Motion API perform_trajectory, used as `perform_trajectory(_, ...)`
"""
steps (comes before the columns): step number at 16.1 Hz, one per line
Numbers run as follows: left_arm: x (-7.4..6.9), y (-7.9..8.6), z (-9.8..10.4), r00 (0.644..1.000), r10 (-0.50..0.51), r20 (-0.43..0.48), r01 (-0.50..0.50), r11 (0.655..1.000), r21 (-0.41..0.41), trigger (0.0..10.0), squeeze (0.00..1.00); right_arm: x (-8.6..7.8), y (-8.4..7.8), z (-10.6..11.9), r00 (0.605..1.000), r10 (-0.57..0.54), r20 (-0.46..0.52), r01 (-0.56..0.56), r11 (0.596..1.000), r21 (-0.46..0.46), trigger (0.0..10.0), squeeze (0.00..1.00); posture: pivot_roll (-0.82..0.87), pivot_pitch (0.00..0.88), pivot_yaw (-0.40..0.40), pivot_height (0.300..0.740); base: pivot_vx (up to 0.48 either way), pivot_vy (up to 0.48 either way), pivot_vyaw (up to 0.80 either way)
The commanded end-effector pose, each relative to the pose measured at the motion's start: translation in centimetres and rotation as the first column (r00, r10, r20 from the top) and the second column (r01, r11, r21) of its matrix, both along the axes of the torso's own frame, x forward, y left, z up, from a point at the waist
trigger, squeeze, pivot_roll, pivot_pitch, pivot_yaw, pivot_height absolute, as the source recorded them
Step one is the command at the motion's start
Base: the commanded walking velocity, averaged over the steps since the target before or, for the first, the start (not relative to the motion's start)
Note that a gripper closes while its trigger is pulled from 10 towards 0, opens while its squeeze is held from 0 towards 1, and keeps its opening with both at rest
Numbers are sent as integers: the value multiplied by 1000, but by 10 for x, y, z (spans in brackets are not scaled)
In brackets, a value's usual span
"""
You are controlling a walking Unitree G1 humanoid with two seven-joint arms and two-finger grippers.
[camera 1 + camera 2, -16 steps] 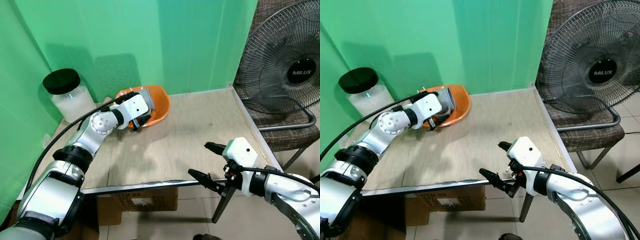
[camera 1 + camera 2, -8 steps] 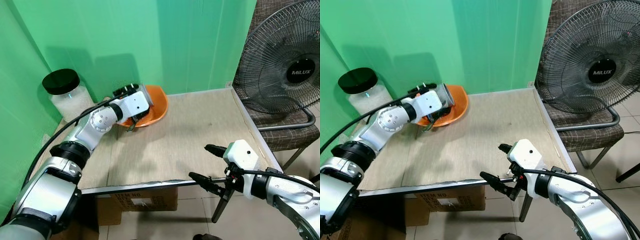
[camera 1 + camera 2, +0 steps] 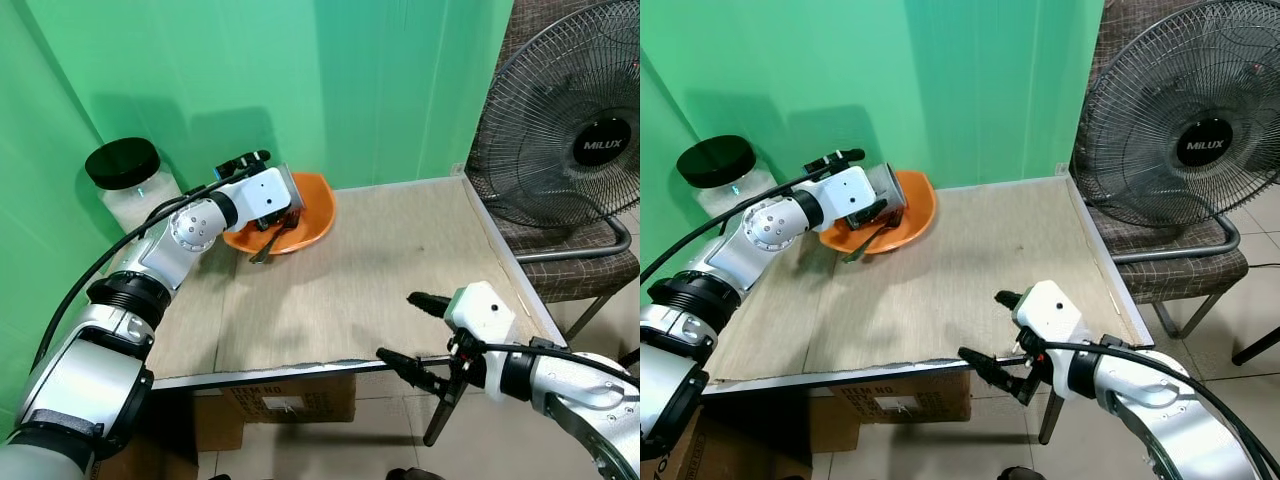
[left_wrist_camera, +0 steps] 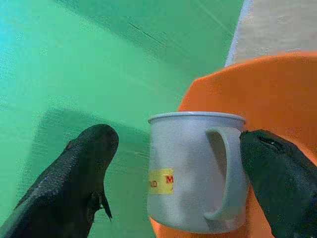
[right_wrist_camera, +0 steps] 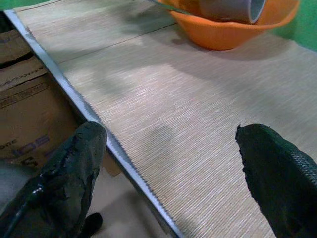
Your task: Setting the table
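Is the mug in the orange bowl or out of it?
In: the mug sits inside the orange bowl, between the open left gripper.

fan (image 3: 570, 120) cropped at edge, mug (image 4: 195, 171) label partly hidden

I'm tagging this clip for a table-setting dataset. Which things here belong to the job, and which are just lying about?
Belongs to the job:
- grey mug
- orange bowl holding it
- utensil leaning from the bowl
- left claw around the mug
- table

Just lying about:
- lidded jar
- fan
- cardboard box
- right claw, idle
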State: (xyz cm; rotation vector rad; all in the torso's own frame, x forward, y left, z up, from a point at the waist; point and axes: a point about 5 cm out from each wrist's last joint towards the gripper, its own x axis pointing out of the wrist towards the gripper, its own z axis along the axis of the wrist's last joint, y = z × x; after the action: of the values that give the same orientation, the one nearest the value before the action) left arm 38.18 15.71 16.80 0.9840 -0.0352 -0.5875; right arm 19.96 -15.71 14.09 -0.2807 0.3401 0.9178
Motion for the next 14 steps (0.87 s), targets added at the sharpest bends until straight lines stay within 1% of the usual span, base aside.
perform_trajectory(1, -1, 12, -7, 998, 46, -50, -45, 999, 20, 4235, 0, -3, 3, 1, 1000, 26, -5, -26, 1000, 4, 10000, 0, -112, 0, 118, 740, 0, 0, 0)
perform_trajectory(2, -1, 14, -8, 996, 61, -63, -59, 998, 33, 3725, 0, -4, 2, 1, 1000, 25, -6, -25, 1000, 2, 10000, 0, -112, 0, 117, 740, 0, 0, 0)
perform_trajectory(3, 0, 18, -8, 994, 89, -69, -85, 995, 55, 4196, 0, -3, 1, 0, 1000, 24, -8, -24, 1000, 0, 10000, 0, -112, 0, 117, 740, 0, 0, 0)
perform_trajectory(4, 1, 20, -8, 993, 98, -70, -94, 994, 62, 4196, 0, -3, 1, 0, 1000, 24, -8, -24, 1000, -1, 10000, 0, -112, 0, 117, 740, 0, 0, 0)
perform_trajectory(5, 1, 23, -6, 991, 113, -69, -109, 992, 68, 2745, 0, -3, 0, 0, 1000, 25, -9, -25, 1000, -4, 10000, 0, -110, 0, 115, 740, 0, 0, 0)
perform_trajectory(6, 2, 24, -5, 990, 119, -72, -114, 991, 76, 1765, 0, -3, 0, 0, 1000, 26, -9, -26, 1000, -5, 10000, 0, -109, 0, 115, 740, 0, 0, 0)
perform_trajectory(7, 2, 24, -6, 989, 124, -78, -116, 989, 94, 1569, 0, -2, -1, 0, 1000, 26, -9, -26, 1000, -7, 10000, 0, -108, 0, 114, 740, 0, 0, 0)
perform_trajectory(9, 1, 24, -5, 989, 119, -83, -110, 988, 106, 2471, 0, -2, -2, 0, 1000, 27, -8, -27, 1000, -10, 10000, 0, -105, 0, 115, 740, 0, 0, 0)
perform_trajectory(10, 1, 22, -5, 990, 117, -85, -108, 988, 108, 2706, 0, -2, -2, 0, 1000, 27, -8, -27, 1000, -11, 10000, 0, -105, 0, 115, 740, 0, 0, 0)
perform_trajectory(11, 0, 20, -5, 990, 110, -88, -100, 989, 112, 2235, 0, -2, -2, 0, 1000, 27, -9, -27, 1000, -13, 10000, 0, -103, 0, 118, 740, 0, 0, 0)
perform_trajectory(12, 0, 18, -5, 991, 101, -92, -90, 989, 113, 510, 0, -3, -2, 0, 1000, 28, -10, -28, 1000, -13, 10000, 0, -104, 0, 121, 740, 0, 0, 0)
perform_trajectory(13, -1, 16, -6, 991, 95, -97, -84, 990, 115, 0, 0, -3, -1, -1, 1000, 28, -11, -28, 1000, -14, 10000, 0, -105, 0, 123, 740, 0, 0, 0)
perform_trajectory(14, -1, 15, -6, 991, 95, -99, -83, 990, 114, 0, 0, -4, -1, -1, 1000, 27, -11, -27, 1000, -15, 10000, 0, -107, 0, 127, 740, 0, 0, 0)
